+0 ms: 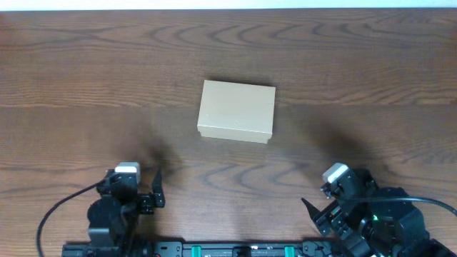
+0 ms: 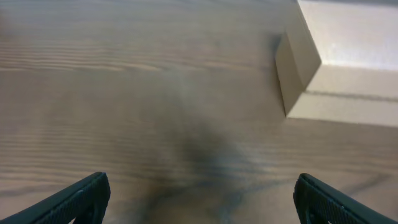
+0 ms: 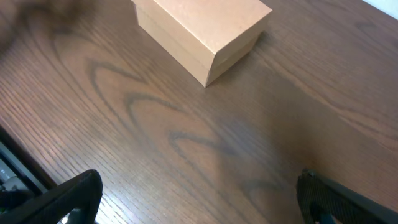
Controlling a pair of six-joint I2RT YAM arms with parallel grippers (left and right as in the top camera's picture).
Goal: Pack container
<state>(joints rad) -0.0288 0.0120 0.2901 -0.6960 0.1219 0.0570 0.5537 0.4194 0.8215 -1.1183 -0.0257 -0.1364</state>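
The container (image 1: 236, 111) is a plain tan cardboard box with its lid shut, standing in the middle of the wooden table. It also shows at the top right of the left wrist view (image 2: 339, 59) and at the top of the right wrist view (image 3: 202, 31). My left gripper (image 1: 146, 191) is open and empty near the front edge, left of the box, with bare wood between its fingers (image 2: 200, 198). My right gripper (image 1: 321, 203) is open and empty near the front edge, right of the box, over bare wood (image 3: 199, 198). No tape rolls are in view.
The wooden table (image 1: 86, 86) stretches around the box on all sides. A rail with cables (image 1: 235, 250) runs along the front edge between the arm bases. The table's far edge lies at the top of the overhead view.
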